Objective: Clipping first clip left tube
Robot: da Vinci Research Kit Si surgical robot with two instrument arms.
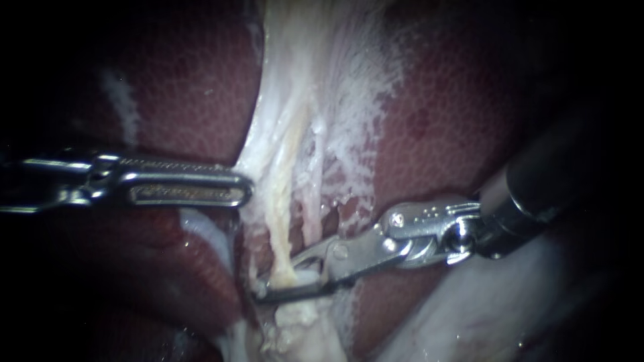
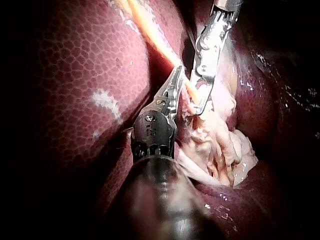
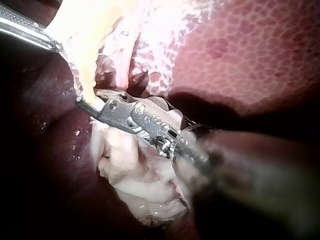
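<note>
Endoscope view | right instrument [image 1: 268, 285] straddles left tube [image 1: 283, 224] | left instrument [image 1: 246, 190] level, gripping tissue [image 1: 267, 151]

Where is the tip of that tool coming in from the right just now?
In the endoscope view the right instrument reaches low near the middle, its jaws open around the pale left tube, below and right of the left instrument.
</note>
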